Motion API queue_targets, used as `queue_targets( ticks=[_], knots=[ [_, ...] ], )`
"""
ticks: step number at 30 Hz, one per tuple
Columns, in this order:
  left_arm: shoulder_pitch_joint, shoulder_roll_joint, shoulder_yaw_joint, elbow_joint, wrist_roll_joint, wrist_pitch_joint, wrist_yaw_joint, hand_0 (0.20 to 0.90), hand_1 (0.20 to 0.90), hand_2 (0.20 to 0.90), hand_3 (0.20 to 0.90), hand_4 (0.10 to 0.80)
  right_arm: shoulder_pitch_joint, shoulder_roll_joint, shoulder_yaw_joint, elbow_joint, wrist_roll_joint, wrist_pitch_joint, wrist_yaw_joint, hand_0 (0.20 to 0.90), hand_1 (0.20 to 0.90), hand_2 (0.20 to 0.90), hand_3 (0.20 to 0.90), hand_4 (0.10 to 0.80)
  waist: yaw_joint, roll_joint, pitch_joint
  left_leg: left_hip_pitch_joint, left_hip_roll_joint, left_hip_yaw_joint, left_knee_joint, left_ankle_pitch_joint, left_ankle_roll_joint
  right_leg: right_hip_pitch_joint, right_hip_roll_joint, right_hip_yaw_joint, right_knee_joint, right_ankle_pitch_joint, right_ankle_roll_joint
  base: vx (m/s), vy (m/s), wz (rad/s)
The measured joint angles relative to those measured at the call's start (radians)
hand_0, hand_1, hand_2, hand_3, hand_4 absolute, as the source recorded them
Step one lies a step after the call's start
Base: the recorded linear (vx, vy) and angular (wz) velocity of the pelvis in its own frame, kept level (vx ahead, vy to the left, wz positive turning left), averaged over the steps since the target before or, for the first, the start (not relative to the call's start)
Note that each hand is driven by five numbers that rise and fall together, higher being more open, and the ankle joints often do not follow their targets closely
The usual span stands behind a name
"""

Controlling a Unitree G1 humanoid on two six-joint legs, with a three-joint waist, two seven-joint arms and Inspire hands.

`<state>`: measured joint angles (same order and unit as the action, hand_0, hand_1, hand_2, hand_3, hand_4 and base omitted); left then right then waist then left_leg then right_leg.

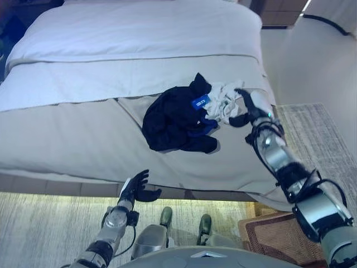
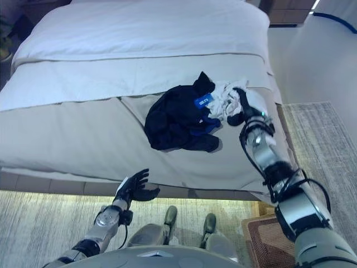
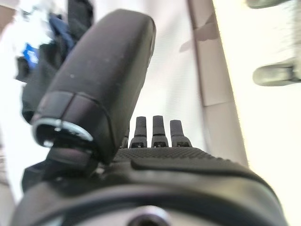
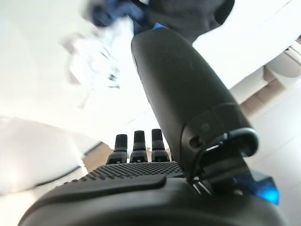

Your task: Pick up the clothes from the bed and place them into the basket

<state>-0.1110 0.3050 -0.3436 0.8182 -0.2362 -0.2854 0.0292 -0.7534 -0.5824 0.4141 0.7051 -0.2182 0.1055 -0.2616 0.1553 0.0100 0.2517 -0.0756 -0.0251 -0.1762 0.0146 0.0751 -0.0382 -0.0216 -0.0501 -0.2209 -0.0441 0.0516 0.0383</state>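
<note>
A dark navy garment (image 1: 173, 120) with a blue tag lies crumpled on the grey bed (image 1: 72, 128), towards its right side. A white patterned garment (image 1: 223, 100) lies against its right edge. My right hand (image 1: 254, 106) reaches over the bed's right side and is at the white garment, fingers spread and open; that garment also shows in the right wrist view (image 4: 94, 61). My left hand (image 1: 136, 187) is open and empty, low at the bed's front edge. A brown woven basket (image 1: 265, 234) stands on the floor at the lower right, partly hidden by my right arm.
The bed's white duvet (image 1: 139, 28) covers its far half. A pale patterned rug (image 1: 321, 128) lies on the floor right of the bed. A lit strip runs under the bed's front edge (image 1: 50, 192).
</note>
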Motion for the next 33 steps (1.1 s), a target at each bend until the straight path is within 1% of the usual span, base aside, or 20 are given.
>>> queue_targets(
  ticks=[1, 3, 4, 5, 6, 7, 10, 13, 14, 15, 16, 18, 20, 22, 24, 25, 26, 27, 28, 33],
  knots=[
    [-0.022, 0.014, -0.017, -0.030, 0.001, -0.002, 0.012, 0.900, 0.900, 0.900, 0.900, 0.800, -0.041, -0.005, 0.003, 0.028, -0.004, 0.003, 0.000, 0.900, 0.900, 0.900, 0.900, 0.800, 0.010, 0.005, 0.020, -0.030, -0.006, -0.008, 0.027, 0.000, -0.001, -0.031, -0.007, -0.011, 0.036, -0.013, -0.003, -0.088, 0.065, 0.31],
    [-0.083, 0.034, -0.051, -0.070, 0.004, -0.005, 0.052, 0.900, 0.900, 0.900, 0.900, 0.800, -0.131, -0.033, 0.037, 0.092, -0.019, 0.006, 0.000, 0.900, 0.900, 0.900, 0.900, 0.800, 0.033, 0.030, 0.084, -0.083, -0.012, -0.019, 0.081, -0.011, -0.016, -0.100, -0.024, -0.027, 0.146, -0.065, -0.021, -0.072, 0.063, 0.31],
    [-0.098, 0.047, -0.060, -0.088, 0.005, -0.004, 0.074, 0.900, 0.900, 0.900, 0.900, 0.800, -0.156, -0.043, 0.053, 0.102, -0.029, 0.006, 0.001, 0.900, 0.900, 0.900, 0.900, 0.800, 0.041, 0.032, 0.103, -0.115, -0.018, -0.020, 0.107, -0.014, -0.021, -0.146, -0.032, -0.030, 0.208, -0.087, -0.026, -0.041, 0.057, 0.22],
    [-0.112, 0.064, -0.061, -0.111, 0.005, -0.002, 0.104, 0.900, 0.900, 0.900, 0.900, 0.800, -0.182, -0.051, 0.075, 0.106, -0.042, 0.007, 0.001, 0.900, 0.900, 0.900, 0.900, 0.800, 0.049, 0.033, 0.128, -0.148, -0.029, -0.022, 0.133, -0.018, -0.024, -0.195, -0.051, -0.036, 0.282, -0.116, -0.027, -0.016, 0.053, 0.19],
    [-0.121, 0.069, -0.060, -0.113, 0.005, -0.001, 0.118, 0.900, 0.900, 0.900, 0.900, 0.800, -0.188, -0.054, 0.076, 0.106, -0.044, 0.007, 0.002, 0.900, 0.900, 0.900, 0.900, 0.800, 0.051, 0.034, 0.143, -0.156, -0.033, -0.022, 0.141, -0.021, -0.023, -0.212, -0.062, -0.036, 0.312, -0.129, -0.028, 0.003, 0.052, 0.21],
    [-0.129, 0.082, -0.059, -0.129, 0.004, 0.009, 0.149, 0.900, 0.900, 0.900, 0.900, 0.800, -0.198, -0.056, 0.086, 0.109, -0.050, 0.015, 0.002, 0.900, 0.900, 0.900, 0.900, 0.800, 0.068, 0.035, 0.167, -0.180, -0.047, -0.022, 0.166, -0.025, -0.024, -0.246, -0.080, -0.038, 0.366, -0.148, -0.029, 0.010, 0.045, 0.19],
    [-0.125, 0.120, -0.052, -0.168, 0.008, 0.024, 0.202, 0.900, 0.900, 0.900, 0.900, 0.800, -0.211, -0.060, 0.106, 0.123, -0.067, 0.030, 0.009, 0.900, 0.900, 0.900, 0.900, 0.800, 0.091, 0.040, 0.231, -0.227, -0.078, -0.022, 0.251, -0.051, -0.010, -0.304, -0.116, -0.036, 0.491, -0.200, -0.036, -0.033, 0.035, 0.20],
    [-0.110, 0.152, -0.050, -0.229, 0.021, 0.042, 0.232, 0.900, 0.900, 0.900, 0.900, 0.800, -0.223, -0.061, 0.111, 0.172, -0.093, 0.056, 0.020, 0.900, 0.900, 0.900, 0.900, 0.800, 0.119, 0.045, 0.259, -0.305, -0.106, -0.020, 0.359, -0.089, 0.006, -0.375, -0.149, -0.039, 0.597, -0.239, -0.046, -0.016, 0.006, 0.16],
    [-0.101, 0.157, -0.050, -0.259, 0.021, 0.046, 0.233, 0.900, 0.900, 0.900, 0.900, 0.800, -0.235, -0.061, 0.112, 0.198, -0.097, 0.063, 0.028, 0.900, 0.900, 0.900, 0.900, 0.800, 0.127, 0.050, 0.267, -0.332, -0.117, -0.018, 0.405, -0.121, 0.014, -0.400, -0.162, -0.039, 0.642, -0.265, -0.047, 0.042, -0.020, 0.16],
    [-0.094, 0.157, -0.050, -0.269, 0.021, 0.046, 0.233, 0.900, 0.900, 0.900, 0.900, 0.800, -0.238, -0.061, 0.111, 0.207, -0.097, 0.067, 0.030, 0.900, 0.900, 0.900, 0.900, 0.800, 0.128, 0.052, 0.269, -0.347, -0.121, -0.015, 0.430, -0.124, 0.016, -0.410, -0.169, -0.036, 0.665, -0.268, -0.050, -0.028, 0.007, 0.19],
    [-0.083, 0.155, -0.052, -0.294, 0.021, 0.048, 0.229, 0.900, 0.900, 0.900, 0.900, 0.800, -0.239, -0.061, 0.113, 0.231, -0.097, 0.072, 0.034, 0.900, 0.900, 0.900, 0.900, 0.800, 0.138, 0.056, 0.273, -0.381, -0.137, -0.011, 0.496, -0.156, 0.022, -0.434, -0.187, -0.036, 0.727, -0.301, -0.054, -0.038, 0.010, 0.16],
    [-0.072, 0.156, -0.053, -0.317, 0.019, 0.047, 0.226, 0.900, 0.900, 0.900, 0.900, 0.800, -0.243, -0.060, 0.113, 0.239, -0.097, 0.077, 0.040, 0.900, 0.900, 0.900, 0.900, 0.800, 0.149, 0.059, 0.275, -0.412, -0.151, -0.007, 0.553, -0.174, 0.025, -0.457, -0.199, -0.036, 0.773, -0.320, -0.050, -0.056, 0.015, 0.13],
    [-0.061, 0.160, -0.053, -0.363, 0.018, 0.048, 0.220, 0.900, 0.900, 0.900, 0.900, 0.800, -0.284, -0.063, 0.113, 0.264, -0.096, 0.086, 0.048, 0.900, 0.900, 0.900, 0.900, 0.800, 0.148, 0.065, 0.280, -0.464, -0.164, 0.005, 0.627, -0.202, 0.038, -0.506, -0.224, -0.030, 0.847, -0.351, -0.057, -0.066, 0.025, 0.17],
    [-0.049, 0.160, -0.054, -0.395, 0.014, 0.047, 0.220, 0.900, 0.900, 0.900, 0.900, 0.800, -0.325, -0.063, 0.114, 0.292, -0.096, 0.088, 0.049, 0.900, 0.900, 0.900, 0.900, 0.800, 0.149, 0.078, 0.288, -0.507, -0.175, 0.009, 0.679, -0.210, 0.040, -0.545, -0.235, -0.022, 0.899, -0.361, -0.057, -0.068, 0.031, 0.08],
    [-0.045, 0.161, -0.055, -0.417, 0.002, 0.046, 0.221, 0.900, 0.900, 0.900, 0.900, 0.800, -0.350, -0.063, 0.115, 0.304, -0.095, 0.096, 0.049, 0.900, 0.900, 0.900, 0.900, 0.800, 0.150, 0.087, 0.294, -0.549, -0.186, 0.018, 0.734, -0.227, 0.050, -0.589, -0.247, -0.006, 0.953, -0.379, -0.053, -0.062, 0.026, 0.03],
    [-0.042, 0.164, -0.054, -0.423, 0.000, 0.046, 0.222, 0.900, 0.900, 0.900, 0.900, 0.800, -0.355, -0.064, 0.115, 0.305, -0.093, 0.097, 0.049, 0.900, 0.900, 0.900, 0.900, 0.800, 0.151, 0.092, 0.297, -0.574, -0.188, 0.024, 0.764, -0.239, 0.052, -0.612, -0.253, -0.001, 0.979, -0.387, -0.058, -0.055, 0.026, 0.00],
    [-0.039, 0.168, -0.054, -0.429, 0.000, 0.046, 0.222, 0.900, 0.900, 0.900, 0.900, 0.800, -0.358, -0.064, 0.115, 0.305, -0.092, 0.097, 0.049, 0.900, 0.900, 0.900, 0.900, 0.800, 0.151, 0.093, 0.297, -0.585, -0.188, 0.026, 0.777, -0.248, 0.053, -0.624, -0.253, 0.001, 0.990, -0.393, -0.060, -0.040, 0.023, -0.03],
    [-0.031, 0.177, -0.053, -0.442, 0.000, 0.046, 0.221, 0.900, 0.900, 0.900, 0.900, 0.800, -0.362, -0.064, 0.115, 0.305, -0.084, 0.098, 0.048, 0.900, 0.900, 0.900, 0.900, 0.800, 0.152, 0.096, 0.299, -0.615, -0.189, 0.030, 0.809, -0.256, 0.052, -0.650, -0.253, 0.006, 1.015, -0.399, -0.054, -0.033, 0.020, -0.03],
    [-0.022, 0.181, -0.053, -0.451, -0.001, 0.046, 0.221, 0.900, 0.900, 0.900, 0.900, 0.800, -0.367, -0.065, 0.115, 0.308, -0.074, 0.102, 0.048, 0.900, 0.900, 0.900, 0.900, 0.800, 0.152, 0.097, 0.299, -0.641, -0.189, 0.033, 0.837, -0.268, 0.050, -0.676, -0.253, 0.014, 1.042, -0.408, -0.061, 0.000, 0.000, 0.00],
    [0.013, 0.181, -0.053, -0.452, -0.001, 0.046, 0.220, 0.900, 0.900, 0.900, 0.900, 0.800, -0.392, -0.068, 0.115, 0.310, -0.054, 0.112, 0.042, 0.900, 0.900, 0.900, 0.900, 0.800, 0.150, 0.102, 0.302, -0.724, -0.189, 0.036, 0.906, -0.275, 0.050, -0.753, -0.254, 0.020, 1.103, -0.413, -0.067, -0.006, 0.001, 0.01]
  ],
)
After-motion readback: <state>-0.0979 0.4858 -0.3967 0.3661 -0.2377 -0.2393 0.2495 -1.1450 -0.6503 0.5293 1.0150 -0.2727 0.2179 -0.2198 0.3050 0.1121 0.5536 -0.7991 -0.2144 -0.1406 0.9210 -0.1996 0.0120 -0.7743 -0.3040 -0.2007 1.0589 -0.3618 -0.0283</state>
